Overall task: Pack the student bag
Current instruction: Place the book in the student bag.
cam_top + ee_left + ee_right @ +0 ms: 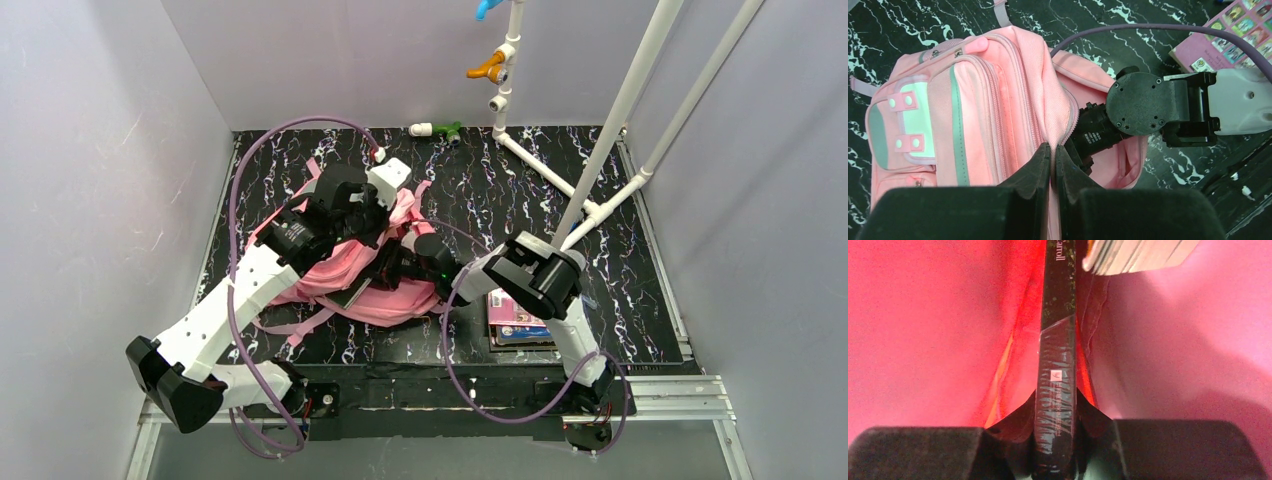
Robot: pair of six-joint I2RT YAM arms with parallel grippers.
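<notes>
The student bag [395,300] lies on the black marbled table, a pink backpack with its main opening held apart. My left gripper [1053,150] is shut on the pink fabric beside the zip at the opening's rim [1068,115]. It hangs over the bag's middle [385,230]. My right gripper [405,265] reaches into the opening from the right, its black wrist [1143,102] at the mouth. Inside, among pink lining [938,315], the right gripper [1057,400] is shut on a thin dark book [1058,340], held by its spine. Pale page edges [1133,255] of another book show above it.
A small stack of books [520,320] lies to the right of the bag, under the right arm; its pink cover [1228,35] shows in the left wrist view. A white pipe frame [600,150] stands at the back right, a green-and-white fitting [437,129] by the back wall. Grey walls enclose the table.
</notes>
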